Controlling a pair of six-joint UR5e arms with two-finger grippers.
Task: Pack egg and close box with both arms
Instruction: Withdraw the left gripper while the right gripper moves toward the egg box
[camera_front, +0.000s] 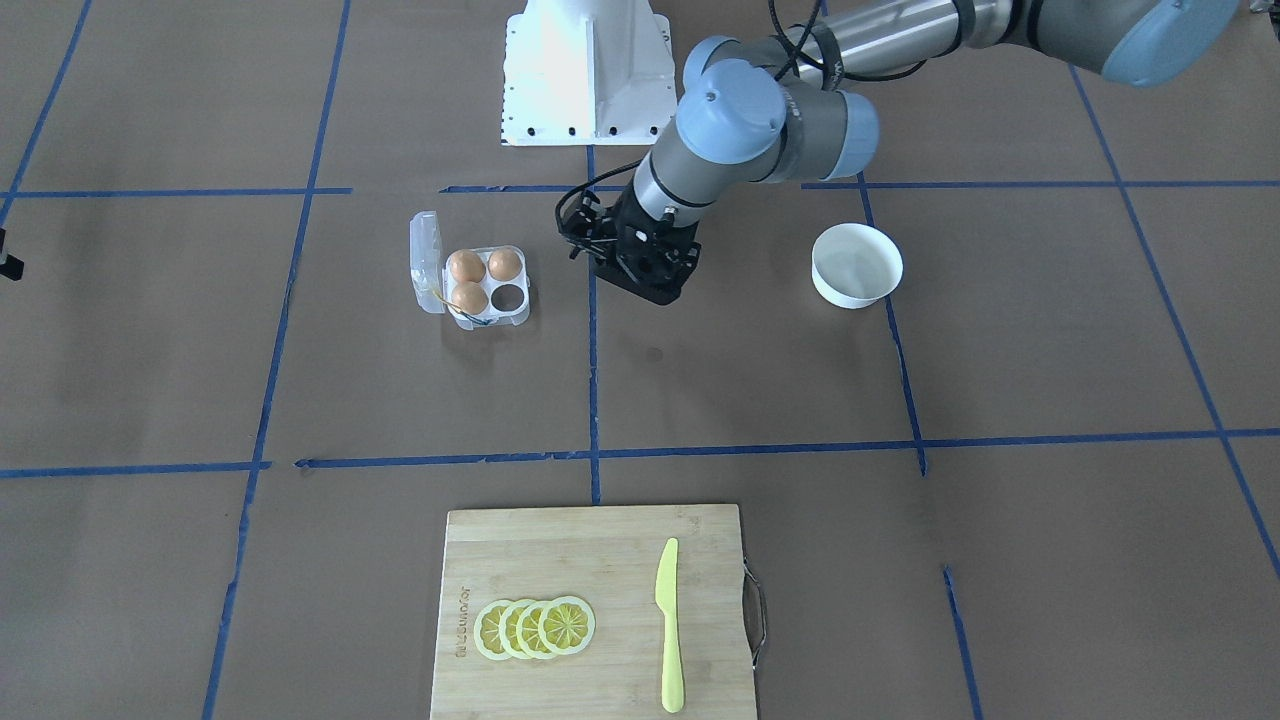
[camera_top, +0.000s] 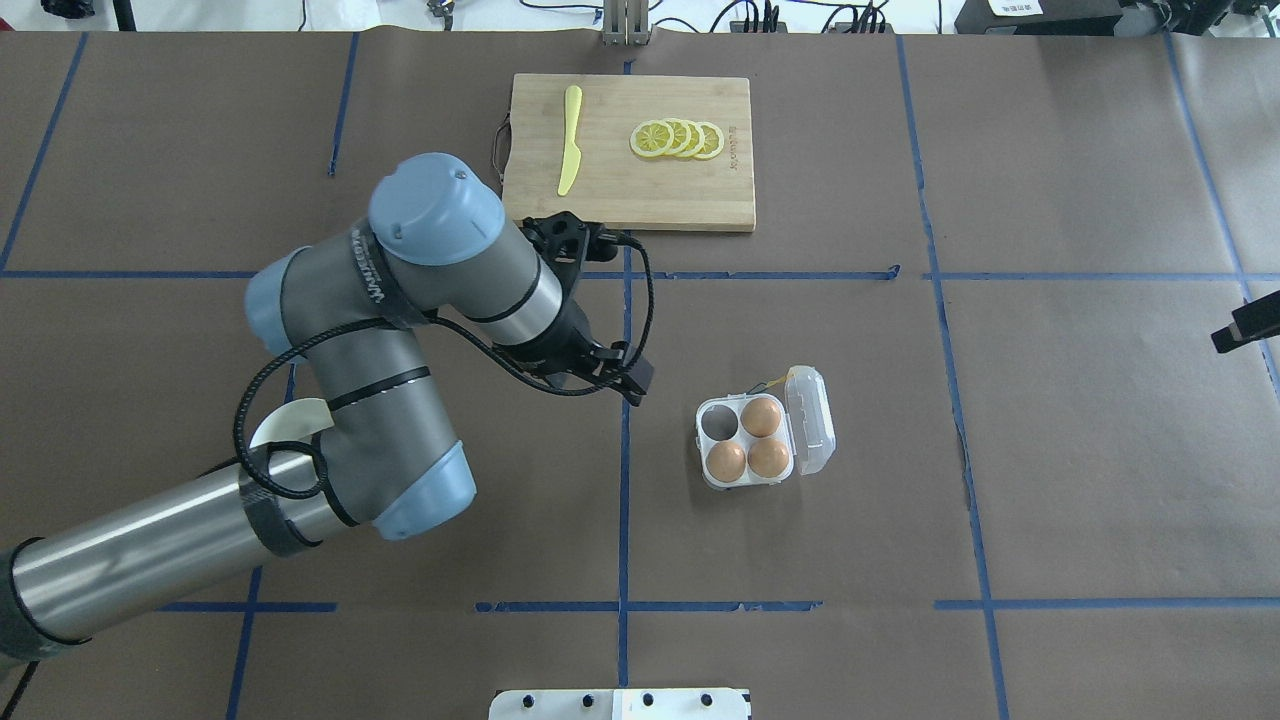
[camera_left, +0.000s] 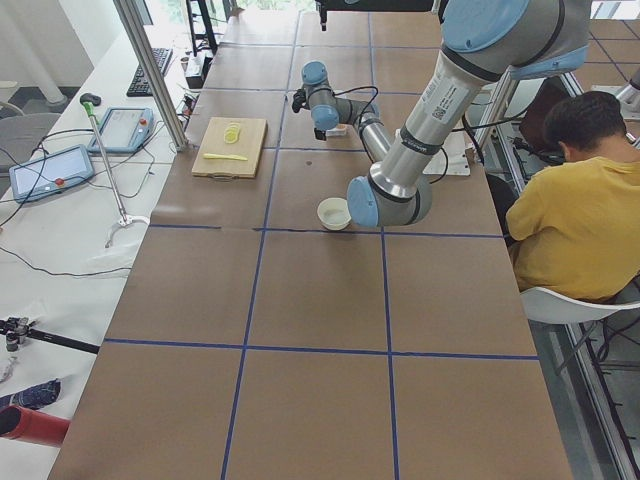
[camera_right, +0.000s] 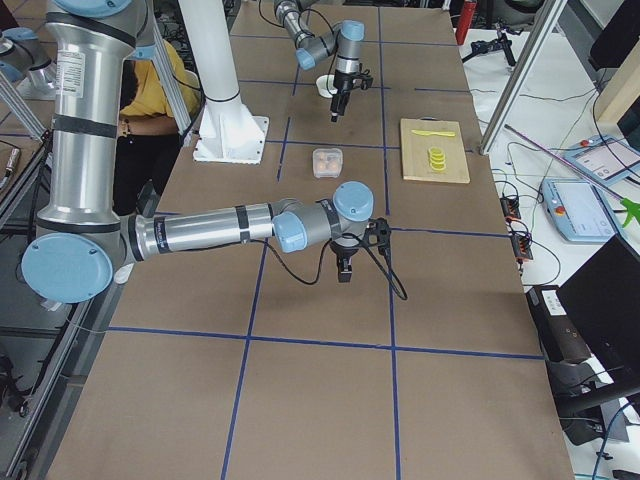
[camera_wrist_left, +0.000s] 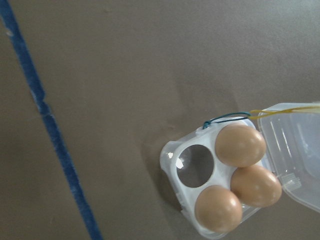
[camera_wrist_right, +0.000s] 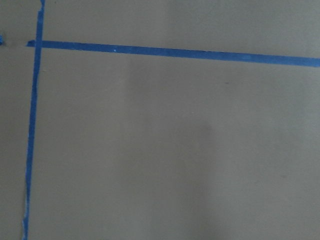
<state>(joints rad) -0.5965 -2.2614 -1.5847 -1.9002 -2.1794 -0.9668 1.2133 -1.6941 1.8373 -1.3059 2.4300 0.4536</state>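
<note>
The clear box stands open on the table right of centre, its lid folded back. Three brown eggs fill three cells, one egg at the back; the fourth cell is empty. In the front view the box sits to the left of my left gripper. My left gripper hovers just left of the box; I cannot tell whether it is open. The left wrist view looks down on the box and shows no fingers. My right gripper is far to the right, barely in view, its state unclear.
A white bowl stands on the left arm's side, looking empty. A bamboo cutting board at the far edge holds lemon slices and a yellow knife. A person sits beside the table.
</note>
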